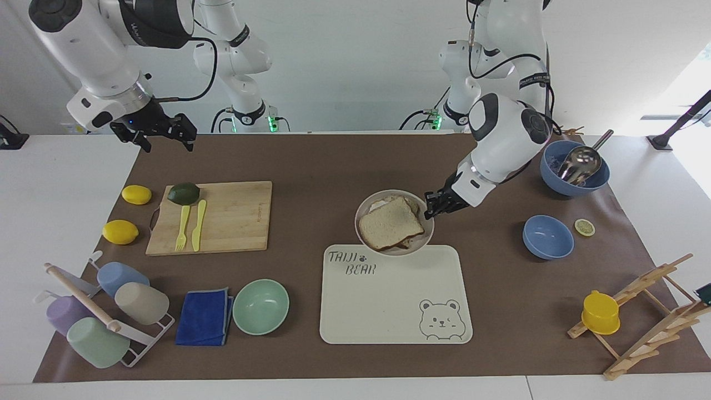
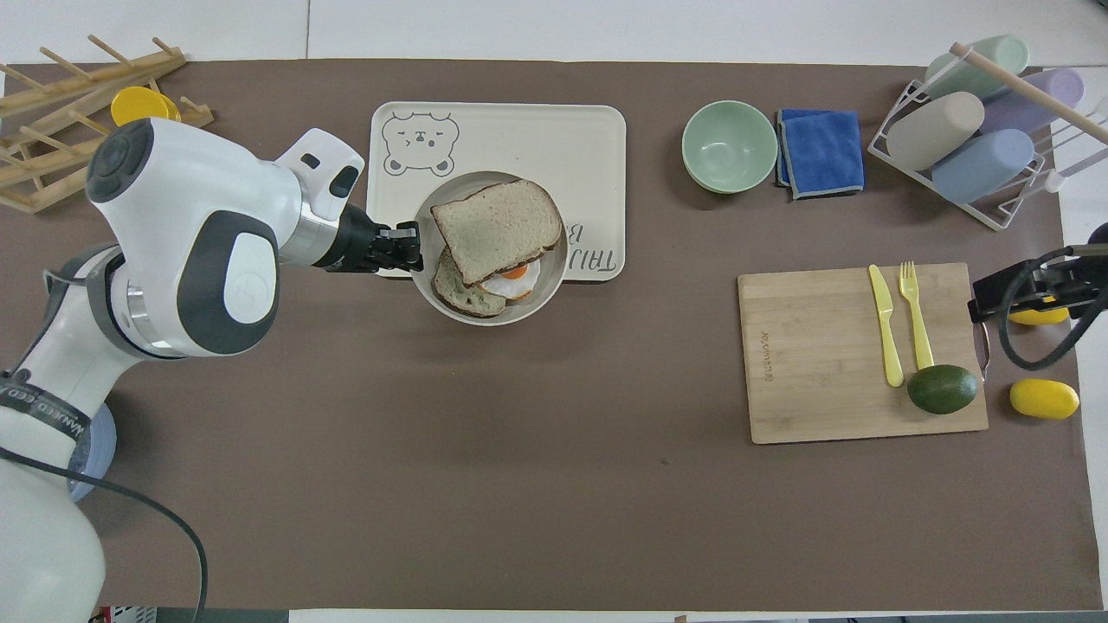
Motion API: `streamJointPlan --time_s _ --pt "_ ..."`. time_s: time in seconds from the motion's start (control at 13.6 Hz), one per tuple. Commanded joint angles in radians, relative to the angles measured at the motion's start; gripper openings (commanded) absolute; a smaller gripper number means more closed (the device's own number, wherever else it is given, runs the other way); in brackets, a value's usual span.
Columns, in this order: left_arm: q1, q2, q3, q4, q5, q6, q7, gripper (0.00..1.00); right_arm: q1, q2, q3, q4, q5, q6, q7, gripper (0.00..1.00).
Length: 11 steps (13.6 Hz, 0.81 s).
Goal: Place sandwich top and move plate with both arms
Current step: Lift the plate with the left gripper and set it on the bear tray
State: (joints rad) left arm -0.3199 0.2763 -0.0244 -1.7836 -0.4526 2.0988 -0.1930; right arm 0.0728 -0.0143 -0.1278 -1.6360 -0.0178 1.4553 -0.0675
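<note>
The sandwich top (image 1: 390, 223) lies on the egg slice (image 2: 511, 277) on the plate (image 1: 366, 208). It also shows in the overhead view (image 2: 496, 221), as does the plate (image 2: 545, 298). My left gripper (image 1: 430, 210) is shut on the plate's rim and holds it in the air over the edge of the bear tray (image 1: 389, 300) nearer to the robots. The left gripper also shows in the overhead view (image 2: 414, 247). My right gripper (image 1: 161, 136) is open and empty, and it waits in the air near the cutting board's handle and the lemons.
A cutting board (image 1: 233, 216) holds an avocado (image 1: 183, 193), a fork and a knife, with two lemons (image 1: 120, 231) beside it. A mint bowl (image 1: 260, 306), blue cloth and cup rack (image 1: 100, 311) lie farther out. Two blue bowls (image 1: 547, 237) and a wooden rack (image 1: 644, 316) stand at the left arm's end.
</note>
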Motion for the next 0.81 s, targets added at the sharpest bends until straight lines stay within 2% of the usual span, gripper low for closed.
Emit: streamJointPlan --time_s 0.0,0.07,0.15,0.29,0.74 --pt "0.042 0.267 0.000 0.316 0.009 -0.060 -0.003 0.00 -0.002 -0.015 -0.004 -0.010 0.029 -0.007 -0.002 1.00" --pt "0.050 0.318 -0.002 0.364 0.018 -0.068 -0.003 0.00 -0.002 -0.015 -0.004 -0.010 0.029 -0.007 -0.002 1.00" --pt "0.044 0.337 -0.002 0.365 0.025 -0.022 -0.002 0.00 -0.002 -0.015 -0.004 -0.010 0.029 -0.007 -0.002 1.00" --pt "0.041 0.337 -0.002 0.330 0.043 0.062 0.000 0.00 -0.002 -0.015 -0.004 -0.010 0.029 -0.007 -0.002 1.00" --pt "0.038 0.331 -0.002 0.300 0.054 0.067 0.003 0.00 -0.002 -0.015 -0.004 -0.010 0.029 -0.007 -0.002 1.00"
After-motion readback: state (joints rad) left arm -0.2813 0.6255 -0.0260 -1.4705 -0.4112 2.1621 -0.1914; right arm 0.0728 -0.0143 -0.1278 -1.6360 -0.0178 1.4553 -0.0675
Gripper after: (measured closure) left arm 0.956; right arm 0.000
